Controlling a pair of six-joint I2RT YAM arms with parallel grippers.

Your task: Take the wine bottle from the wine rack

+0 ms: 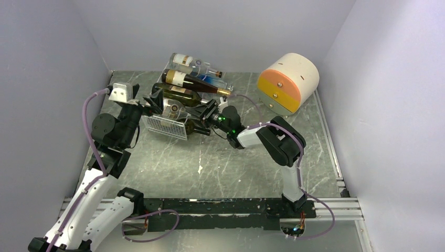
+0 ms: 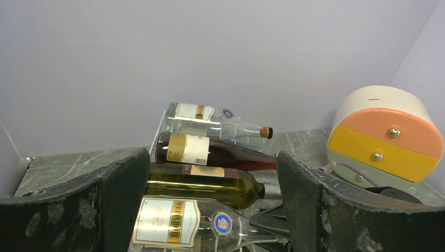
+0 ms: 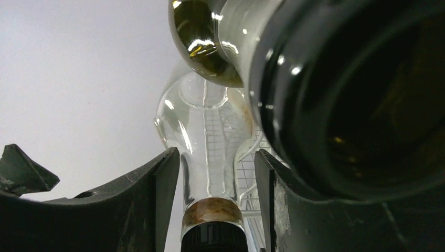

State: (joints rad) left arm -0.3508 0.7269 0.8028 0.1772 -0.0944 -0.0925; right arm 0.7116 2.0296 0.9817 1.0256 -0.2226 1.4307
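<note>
White wire wine rack [image 1: 165, 126] is seen at the back left of the marbled grey-green table [image 1: 210, 168], with its fine mesh end turned toward the arms. Four glass bottles are laid on top of it side by side, necks to the right, with two more lower down. The nearest row is taken by the clear bottle [image 2: 168, 223], which has a cream-and-gold label and a round blue medallion on the shoulder and is lying on the rack. Behind it are lined up the green bottle [image 2: 210, 186], the dark red bottle [image 2: 210, 152] with a cream label, and the far clear bottle [image 2: 210, 118]. Right gripper [image 3: 216, 155] is placed around the clear bottle's slim neck by the brown band and black cap. Its black scuffed fingers [image 3: 157, 189] are held apart, a sliver of gap visible on each side — not clamped. Left gripper [image 2: 212, 163] is spread wide at the rack's left end — contact with the wire cannot be told. A rounded cream drawer box [image 1: 288, 81] with orange and yellow fronts is set at the back right, well apart from the rack.
</note>
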